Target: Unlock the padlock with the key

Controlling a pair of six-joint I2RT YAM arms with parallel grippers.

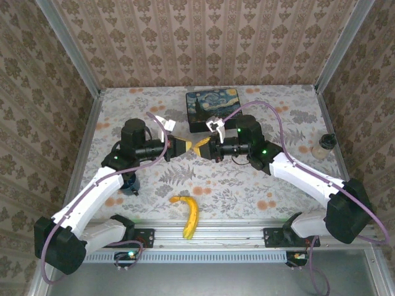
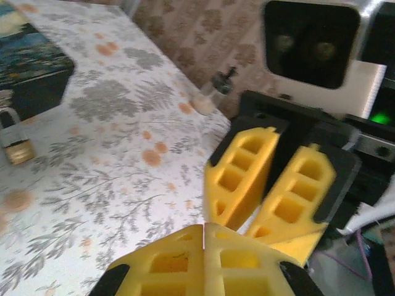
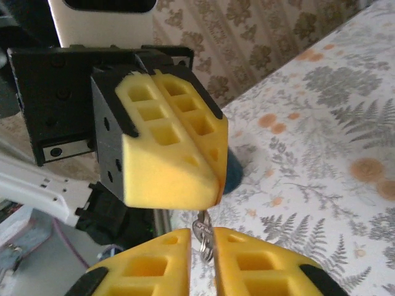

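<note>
Matt yellow moulded pads, foam-like or soft plastic, with recessed cells, on the left tool (image 3: pixel 216 188) and right tool (image 3: pixel 202 246); matt black plastic behind them. Bright silvery metal for the key (image 3: pixel 201 229) and its thin ring. Shiny brass-coloured metal on the padlock (image 2: pixel 20 150) body, shiny silvery metal on its shackle. Smooth, matt printed floral covering over the worktop (image 1: pixel 247 185). Glossy painted lid on the tin box (image 1: pixel 216 110). Smooth, dull yellow peel on the banana (image 1: pixel 188 217). Bare silvery aluminium along the rail (image 1: pixel 210 237). Smooth white plastic shells on the left arm (image 1: pixel 92 197) and right arm (image 1: pixel 308 179), with matt black joints.
</note>
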